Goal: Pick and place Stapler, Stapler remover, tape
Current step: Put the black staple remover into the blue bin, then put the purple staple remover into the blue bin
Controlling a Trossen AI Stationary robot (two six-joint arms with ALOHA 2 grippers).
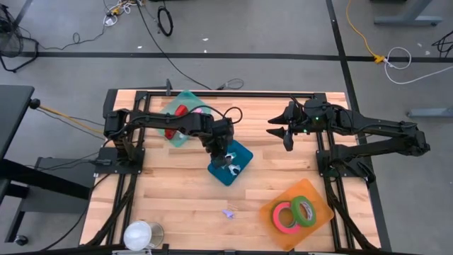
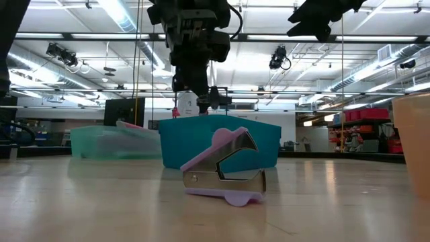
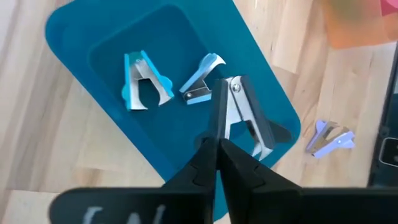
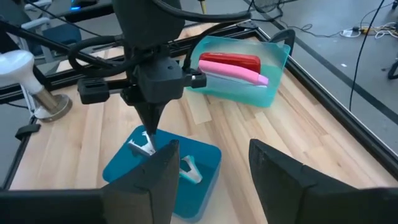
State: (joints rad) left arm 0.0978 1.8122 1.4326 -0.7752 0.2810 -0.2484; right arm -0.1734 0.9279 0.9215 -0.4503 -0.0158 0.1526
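Your left gripper (image 3: 217,144) hangs over the blue tray (image 1: 241,150) at mid-table, its fingers pressed together on the handle of a black-and-silver staple remover (image 3: 245,115), which is held in the air above the tray. In the same tray you have a light-blue staple remover (image 3: 144,82) and a second pale-blue staple remover (image 3: 202,78) just beside it. One lilac staple remover (image 1: 228,212) lies loose on the bare wood of the table (image 1: 177,191), nearer than the tray. Your teal bin (image 4: 273,59) at the far left holds a red stapler (image 4: 229,62) with a pink stapler (image 4: 239,74) touching it. Your orange tray (image 1: 322,212) at the near right holds two tape rolls side by side: a pink tape roll (image 1: 284,217) and a green tape roll (image 1: 304,209). A white cup (image 1: 141,234) stands at the near left corner. Your right gripper (image 1: 284,132) waits raised at the far right, fingers apart and holding nothing.
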